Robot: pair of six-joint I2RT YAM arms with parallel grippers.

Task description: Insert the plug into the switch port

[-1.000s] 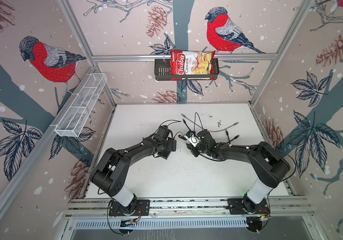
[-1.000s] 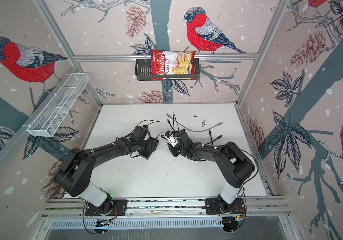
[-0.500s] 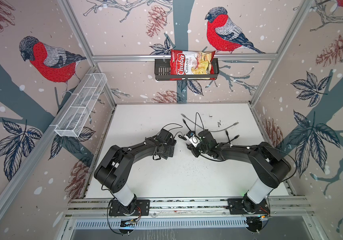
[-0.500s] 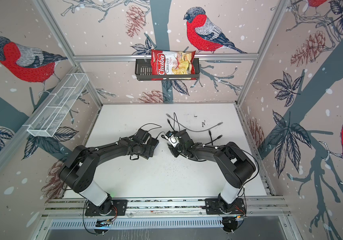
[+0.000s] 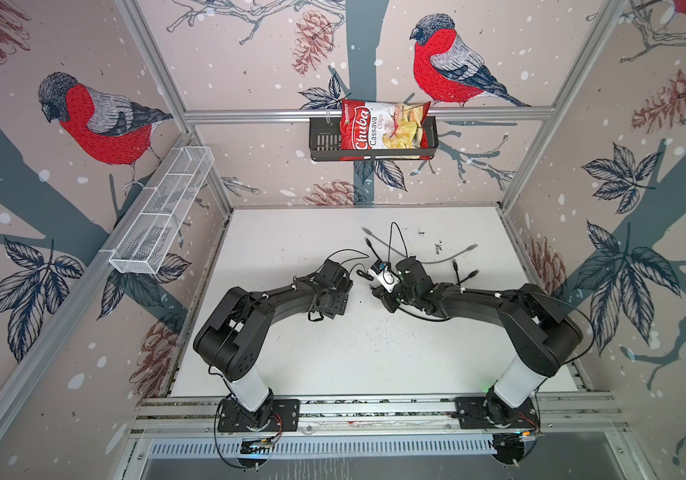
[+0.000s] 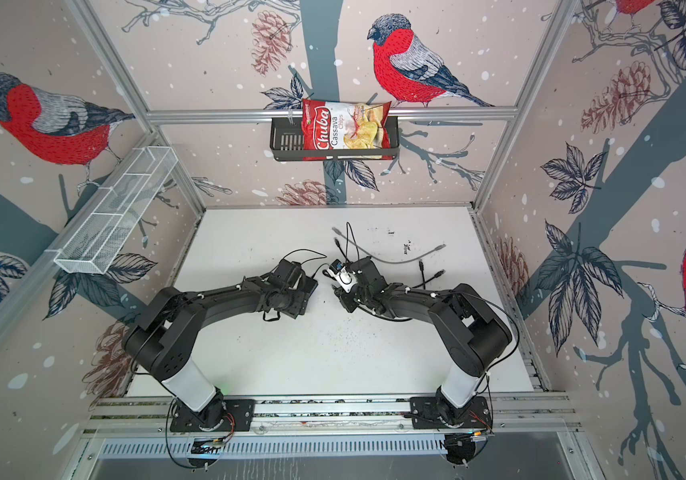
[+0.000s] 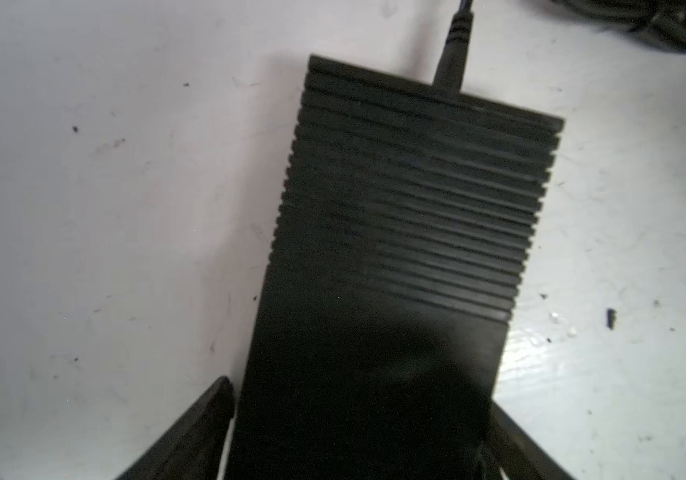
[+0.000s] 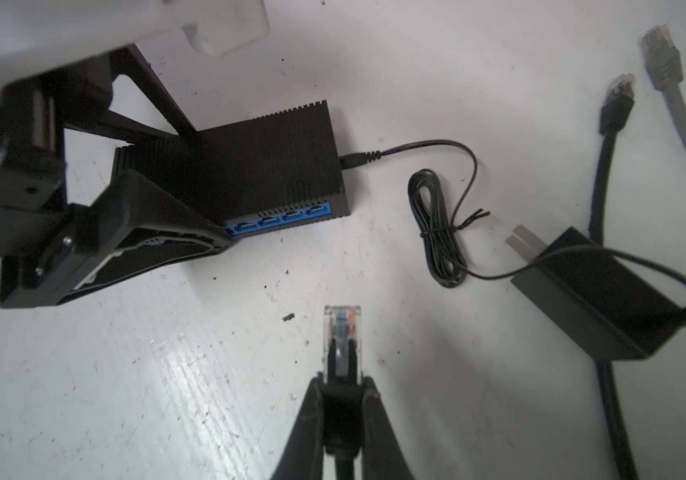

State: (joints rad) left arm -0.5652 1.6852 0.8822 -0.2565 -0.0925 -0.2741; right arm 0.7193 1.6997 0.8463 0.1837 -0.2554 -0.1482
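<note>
The switch [image 7: 395, 228] is a flat ribbed black box lying on the white table, with a thin power lead in its far end. Its blue ports [image 8: 287, 216] line the long edge facing my right gripper. My left gripper [image 7: 360, 395] straddles the box, one finger on each long side; a sliver of table shows between one finger [image 7: 212, 411] and the box. In both top views the left gripper [image 5: 339, 286] hides the box. My right gripper [image 8: 341, 386] is shut on the black boot of the clear plug [image 8: 341, 332], a short way in front of the ports.
A black power adapter [image 8: 595, 299] and its coiled thin lead [image 8: 437, 232] lie beside the switch. A loose black cable end [image 8: 618, 99] and a grey one [image 8: 661, 54] lie further off. A chips bag [image 5: 383, 124] sits in a wall basket.
The left arm has shifted a little over the switch and its jaws have narrowed around the box. The right arm and the plug have stayed put.
</note>
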